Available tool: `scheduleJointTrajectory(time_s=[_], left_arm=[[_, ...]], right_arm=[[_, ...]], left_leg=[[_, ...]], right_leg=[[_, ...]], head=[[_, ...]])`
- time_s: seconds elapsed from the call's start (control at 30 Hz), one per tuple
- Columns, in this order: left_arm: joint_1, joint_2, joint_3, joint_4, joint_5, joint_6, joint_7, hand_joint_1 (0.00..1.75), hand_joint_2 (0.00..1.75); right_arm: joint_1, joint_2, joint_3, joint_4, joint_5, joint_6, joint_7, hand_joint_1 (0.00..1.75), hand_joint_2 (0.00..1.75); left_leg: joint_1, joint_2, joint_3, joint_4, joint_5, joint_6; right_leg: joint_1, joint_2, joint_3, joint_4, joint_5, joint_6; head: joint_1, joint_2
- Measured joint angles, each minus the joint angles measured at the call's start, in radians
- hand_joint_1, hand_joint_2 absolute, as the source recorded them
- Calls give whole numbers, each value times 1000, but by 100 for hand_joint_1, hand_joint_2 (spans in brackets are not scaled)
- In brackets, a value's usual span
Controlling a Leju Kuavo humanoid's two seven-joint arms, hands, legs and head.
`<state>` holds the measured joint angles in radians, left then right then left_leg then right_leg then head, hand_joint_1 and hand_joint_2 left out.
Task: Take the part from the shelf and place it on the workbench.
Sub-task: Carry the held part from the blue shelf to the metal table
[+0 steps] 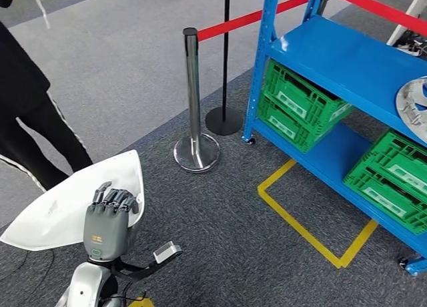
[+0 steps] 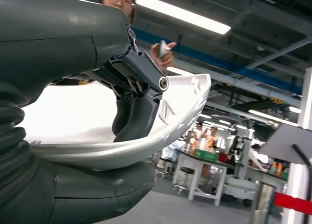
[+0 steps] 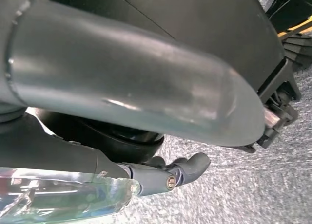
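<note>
- The white, curved, shell-like plastic part (image 1: 65, 207) is held by the left hand (image 1: 108, 220) at the lower left of the head view, off the blue metal shelf (image 1: 347, 67), which stands well apart at the right.
- The dark fingers (image 1: 118, 199) are curled over the part's near rim; in the left wrist view the thick grey thumb (image 2: 92, 195) is seen pressed under the shell (image 2: 92, 121), so the rim is pinched between them.
- The part's long axis runs across the robot's front, its larger share reaching away to the left of the grip.
- The right hand (image 3: 176, 173) is seen hanging over grey carpet, holding nothing that can be seen; whether its fingers are spread or curled cannot be told.
- No worktop is seen in the head view, so a turn of the body is judged necessary before the part can be set down.
</note>
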<state>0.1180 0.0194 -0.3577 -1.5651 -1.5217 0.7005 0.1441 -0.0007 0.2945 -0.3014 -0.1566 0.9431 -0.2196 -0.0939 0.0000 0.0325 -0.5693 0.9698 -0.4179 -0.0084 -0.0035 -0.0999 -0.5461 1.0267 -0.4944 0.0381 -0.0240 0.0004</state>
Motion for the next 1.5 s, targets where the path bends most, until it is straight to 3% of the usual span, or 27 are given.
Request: scheduleJointTrajectory(time_s=[0.07,0.13,0.17,0.2,0.27,0.33,0.4,0.47,0.53,0.6,0.67,0.7,0.77,0.8,0.83,0.9,0.97,1.03,1.1,1.17,1.2,1.23,1.27,1.33,1.4,1.47,1.5], left_arm=[[-1,0,2,1,4,0,-20,175,175],[-2,-3,5,6,20,0,-55,175,175],[-2,-6,8,9,30,-1,-75,175,175],[-1,-10,12,13,38,-1,-93,175,175],[-1,-20,24,17,45,-1,-121,175,175],[-2,-30,34,18,45,-1,-137,175,175],[-4,-37,41,18,45,-1,-144,175,175],[-3,-41,48,18,44,0,-147,175,175],[-4,-42,55,18,43,0,-149,175,175],[-10,-43,59,18,40,0,-151,175,175],[-12,-42,62,18,36,0,-151,175,175],[-11,-41,63,18,35,0,-151,175,175],[-10,-39,66,17,34,0,-151,175,175],[-11,-38,67,16,35,0,-151,175,175],[-12,-38,67,15,37,0,-151,175,175],[-15,-37,69,14,42,0,-151,175,175],[-15,-34,73,14,46,0,-150,175,175],[-14,-32,77,14,48,0,-149,175,175],[-16,-32,78,13,49,1,-149,175,175],[-16,-31,79,13,54,0,-150,175,175],[-16,-30,79,13,57,0,-151,175,175],[-16,-30,79,13,60,0,-151,175,175],[-15,-29,79,13,61,0,-152,175,175],[-16,-29,79,13,63,0,-152,175,175],[-18,-29,79,13,66,0,-153,175,175],[-15,-27,79,13,72,0,-155,175,175],[-13,-26,79,13,74,0,-157,175,175]], right_arm=[[-1,0,0,0,-3,5,0,0,0],[0,0,0,0,-6,8,0,0,0],[1,0,0,0,-7,9,0,0,0],[2,0,-1,0,-8,9,0,0,0],[2,0,-1,0,-11,7,-2,0,0],[2,-1,-2,0,-13,5,-6,0,0],[3,-1,-2,0,-14,3,-7,0,0],[3,0,-3,0,-15,3,-8,0,0],[4,1,-4,0,-16,2,-8,0,0],[7,2,-4,0,-18,-1,-8,0,0],[10,2,-6,0,-22,-3,-8,0,0],[11,2,-7,0,-23,-4,-8,0,0],[12,2,-9,0,-27,-6,-10,0,0],[13,1,-10,0,-29,-7,-12,0,0],[14,0,-11,0,-31,-8,-14,0,0],[14,-3,-16,0,-36,-10,-18,0,0],[14,-3,-19,-1,-39,-12,-19,0,0],[12,-2,-21,-1,-39,-12,-19,0,0],[9,-1,-23,-1,-40,-13,-20,0,0],[10,-1,-25,-1,-44,-14,-21,0,0],[11,-1,-27,-1,-46,-15,-21,0,0],[12,-1,-28,-1,-47,-16,-21,0,0],[12,-1,-29,-1,-48,-17,-22,0,0],[12,0,-30,-1,-49,-17,-23,0,0],[14,1,-32,0,-50,-18,-24,0,0],[16,3,-34,0,-52,-18,-28,0,0],[17,3,-35,0,-53,-19,-30,0,0]], left_leg=[[3,-22,-1,-3,4,11],[2,-46,-1,-3,5,18],[2,-60,-1,-2,5,19],[2,-74,-1,-2,6,19],[3,-105,1,-2,7,17],[4,-130,1,-1,9,10],[10,-150,-3,-6,15,-4],[17,-162,-5,-14,23,-18],[15,-124,-22,17,1,-27],[16,-68,-77,128,-59,-37],[25,-50,-133,239,-98,-49],[31,-46,-140,253,-93,-55],[45,-28,-98,177,-37,-70],[51,-4,-64,115,-10,-80],[53,14,-36,63,7,-81],[48,30,-16,19,7,-64],[37,6,-20,20,3,-37],[32,-16,-22,19,5,-19],[30,-36,-22,18,7,-7],[24,-62,-23,19,6,0],[22,-77,-23,19,6,1],[21,-93,-22,19,6,2],[21,-109,-20,20,5,1],[21,-139,-21,24,3,-6],[23,-165,-30,28,4,-19],[28,-187,-38,25,10,-33],[28,-177,-41,27,9,-37]], right_leg=[[-2,58,-41,92,-54,5],[-1,90,-103,224,-110,4],[0,94,-123,263,-117,4],[1,97,-126,264,-104,3],[1,114,-80,159,-34,-3],[-1,158,-21,29,17,-12],[3,178,6,-24,24,-20],[7,159,20,-43,34,-30],[2,133,32,-62,44,-40],[-1,102,36,-69,47,-44],[-3,71,35,-69,44,-42],[-6,57,35,-67,42,-39],[-14,32,37,-59,34,-26],[-17,22,37,-51,28,-17],[-18,13,33,-42,19,-6],[-18,-2,29,-33,4,10],[-25,-14,38,-37,0,22],[-32,20,36,-14,-20,30],[-27,77,-12,91,-80,24],[-17,97,-84,227,-129,11],[-14,98,-107,259,-127,5],[-13,100,-113,251,-106,0],[-13,107,-100,207,-70,-4],[-20,157,-56,82,-2,-6],[-25,199,-32,19,21,-2],[-22,186,-29,17,20,-5],[-21,174,-28,16,22,-11]], head=[[7,0],[10,0],[11,0],[11,0],[13,0],[12,0],[12,0],[13,0],[5,0],[-5,0],[-7,0],[-7,0],[-7,0],[-8,0],[-9,0],[-5,0],[2,0],[3,0],[9,0],[15,0],[15,0],[15,0],[16,0],[16,0],[15,0],[14,0],[14,0]])
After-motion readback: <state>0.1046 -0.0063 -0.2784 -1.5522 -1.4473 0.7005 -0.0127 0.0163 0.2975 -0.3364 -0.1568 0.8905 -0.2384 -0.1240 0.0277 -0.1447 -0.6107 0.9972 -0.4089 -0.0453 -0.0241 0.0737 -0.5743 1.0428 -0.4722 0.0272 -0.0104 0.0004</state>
